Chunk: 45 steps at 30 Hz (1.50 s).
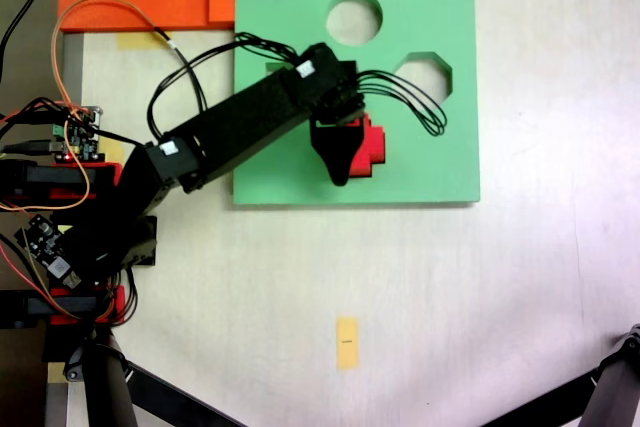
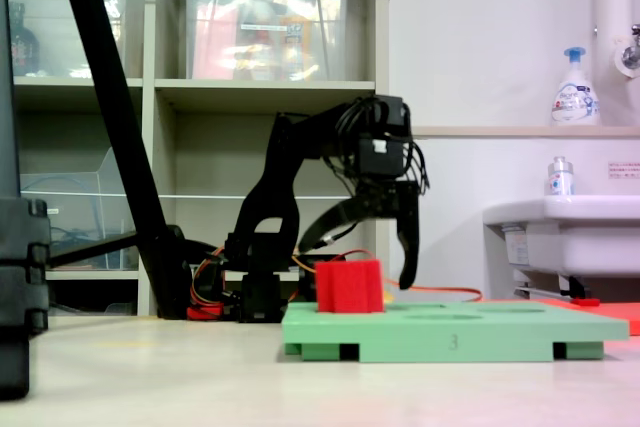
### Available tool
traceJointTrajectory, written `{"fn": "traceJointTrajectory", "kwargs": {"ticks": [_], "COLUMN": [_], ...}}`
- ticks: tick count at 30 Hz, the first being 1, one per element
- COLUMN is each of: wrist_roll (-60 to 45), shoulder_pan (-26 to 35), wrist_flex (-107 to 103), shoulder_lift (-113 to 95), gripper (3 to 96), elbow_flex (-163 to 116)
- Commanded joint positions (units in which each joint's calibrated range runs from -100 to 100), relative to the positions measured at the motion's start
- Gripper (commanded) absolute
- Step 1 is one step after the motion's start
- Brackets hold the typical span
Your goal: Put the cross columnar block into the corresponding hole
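Red cross columnar block [image 2: 349, 287] stands on the green foam board [image 1: 280, 162], its base seemingly in the cross-shaped hole [image 1: 372, 152], though most of the column rises above the board in the second exterior view. I read the gripper [image 2: 375, 247] as straddling it, jaws apart and not pinching. Seating looks partial, depth unclear. Best next move, I judge: press straight down, evenly, without tilting the block.

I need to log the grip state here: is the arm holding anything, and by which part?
Nothing is held. The gripper hangs open over the red cross block, which stands upright on the green board, jaws spread apart.
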Motion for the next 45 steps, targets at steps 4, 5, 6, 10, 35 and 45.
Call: {"fn": "traceJointTrajectory", "kwargs": {"ticks": [4, 5, 6, 10, 35, 45], "wrist_roll": [0.00, -0.05, -0.10, -3.42, -50.16, -57.00], "shoulder_pan": [0.00, 0.10, 0.24, 0.44, -16.70, -14.70], "wrist_flex": [-1.66, -1.66, -1.66, -1.66, 40.32, 104.93], "shoulder_lift": [-2.42, -4.66, -8.15, -25.61, -85.80, -107.87], "gripper": [95.4, 95.4, 95.4, 95.1, 52.2, 50.1], "elbow_flex": [1.46, 1.46, 1.56, 3.56, -31.14, -105.72]}}
